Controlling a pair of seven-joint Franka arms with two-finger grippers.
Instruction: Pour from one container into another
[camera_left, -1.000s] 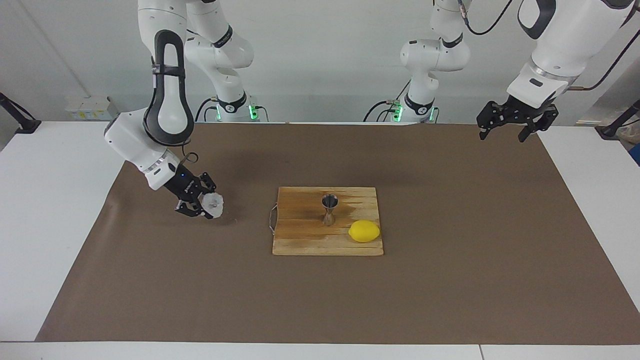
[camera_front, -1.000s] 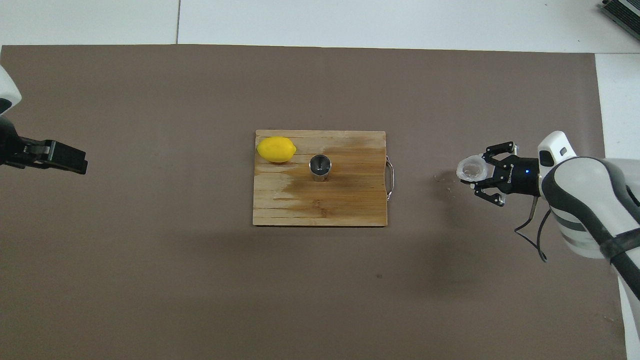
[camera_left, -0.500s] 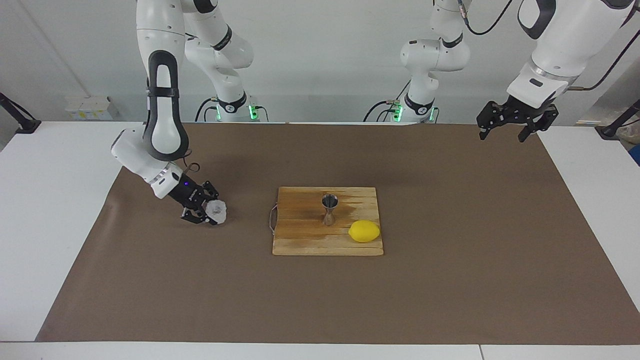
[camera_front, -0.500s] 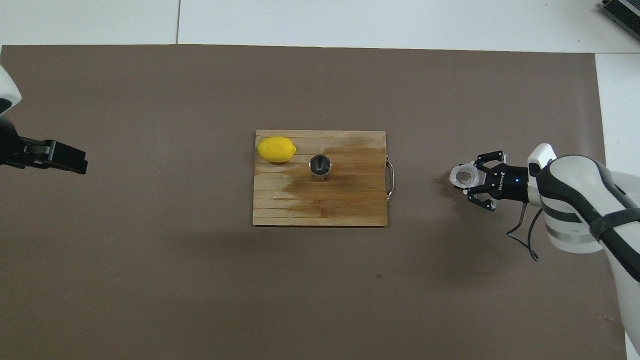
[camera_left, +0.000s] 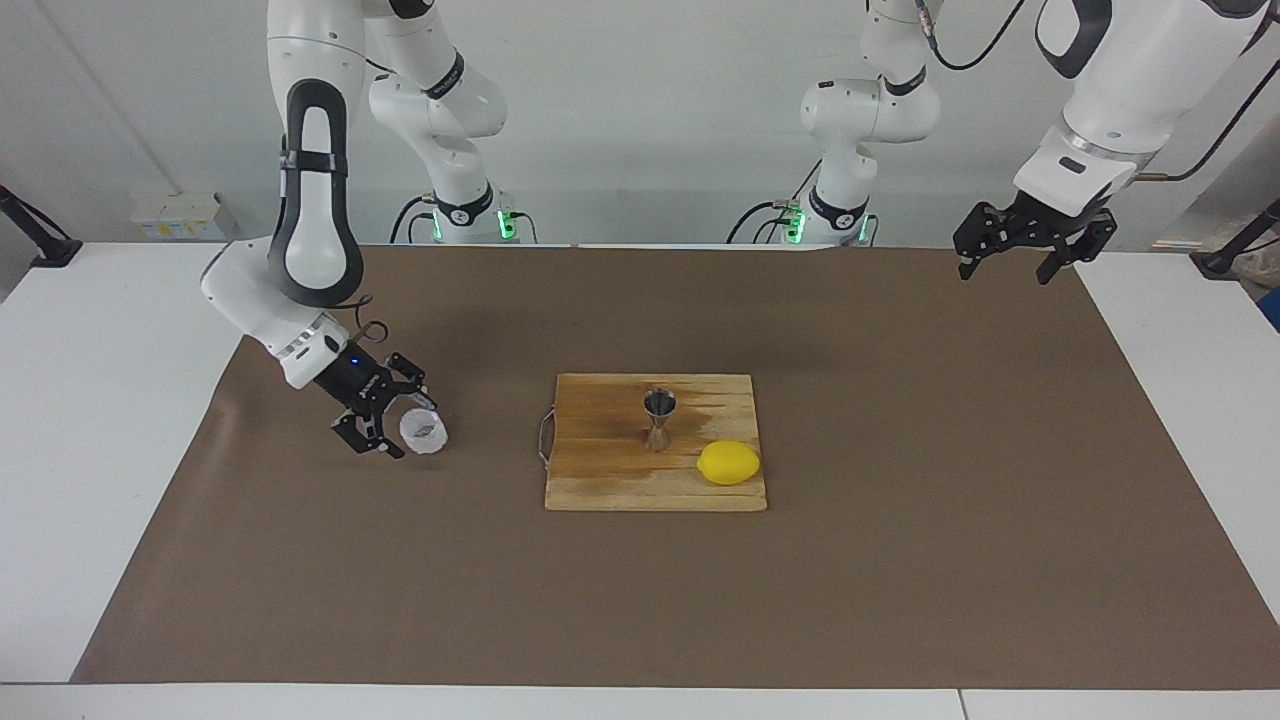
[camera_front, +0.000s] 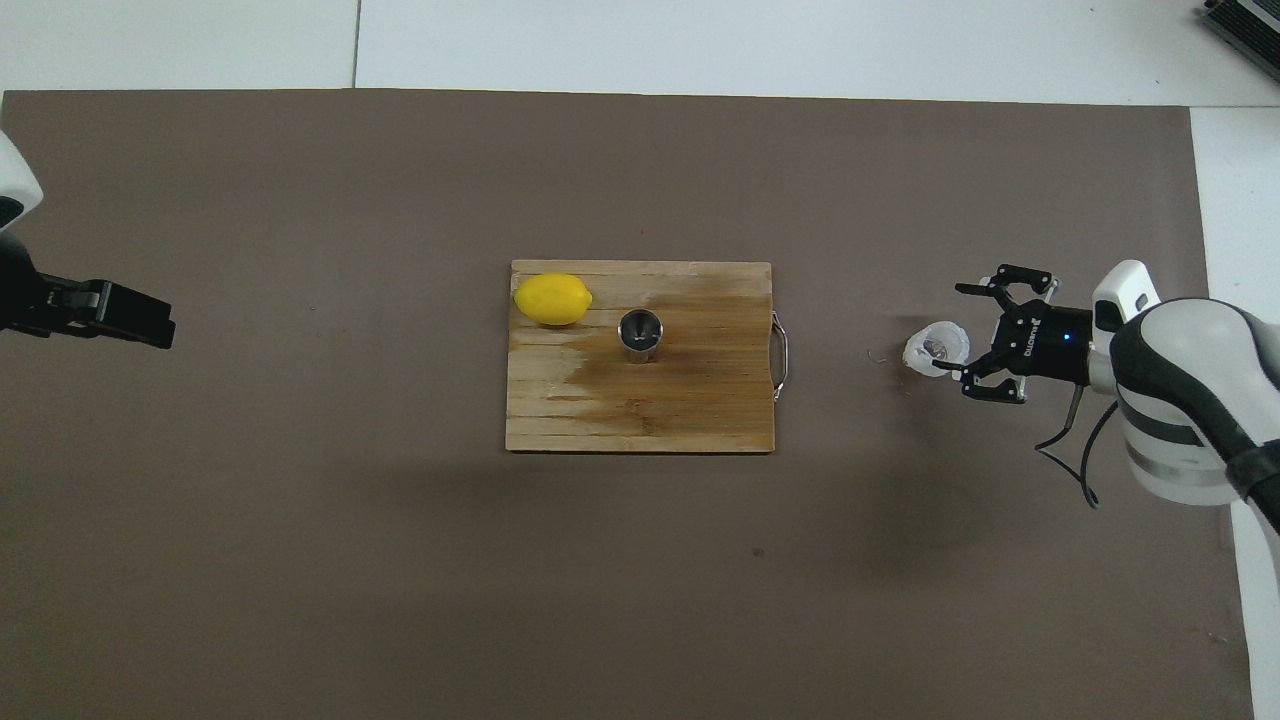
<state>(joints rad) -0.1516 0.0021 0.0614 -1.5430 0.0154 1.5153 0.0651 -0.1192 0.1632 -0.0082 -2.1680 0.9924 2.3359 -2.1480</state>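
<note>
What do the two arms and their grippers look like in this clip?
Both arms are glossy white with rounded segments and black bands at the joints. The right arm shows a large black oval loop on its forearm. The right gripper and left gripper are black, skeletal frames. Thin black cables trail from both wrists, and green lights glow at both bases.

One high camera faces me across the table; another looks steeply down from above me; both share the cutting board (camera_left: 655, 445) (camera_front: 640, 360).
</note>
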